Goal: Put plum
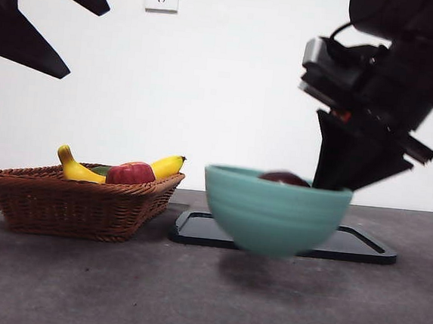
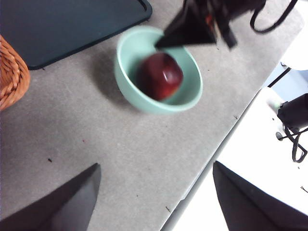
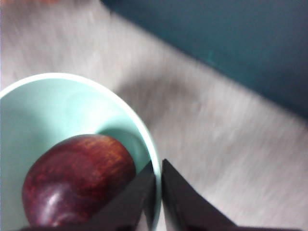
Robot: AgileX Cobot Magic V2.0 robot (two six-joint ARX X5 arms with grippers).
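Observation:
The dark maroon plum (image 1: 283,178) lies inside a teal bowl (image 1: 273,212). My right gripper (image 1: 335,176) comes down from the upper right and is shut on the bowl's rim. The bowl looks blurred and hangs just above the table, with its shadow beneath. In the right wrist view the gripper (image 3: 158,167) pinches the rim with one jaw inside and one outside, beside the plum (image 3: 77,183) in the bowl (image 3: 57,110). The left wrist view shows the plum (image 2: 161,76), the bowl (image 2: 159,105) and the right gripper (image 2: 185,31). My left gripper (image 2: 154,192) is open, empty and high above the table.
A wicker basket (image 1: 76,206) at the left holds bananas (image 1: 75,169) and a red apple (image 1: 130,173). A black tray (image 1: 360,249) lies behind the bowl and shows in the left wrist view (image 2: 72,24). The table's edge (image 2: 211,159) runs close to the bowl.

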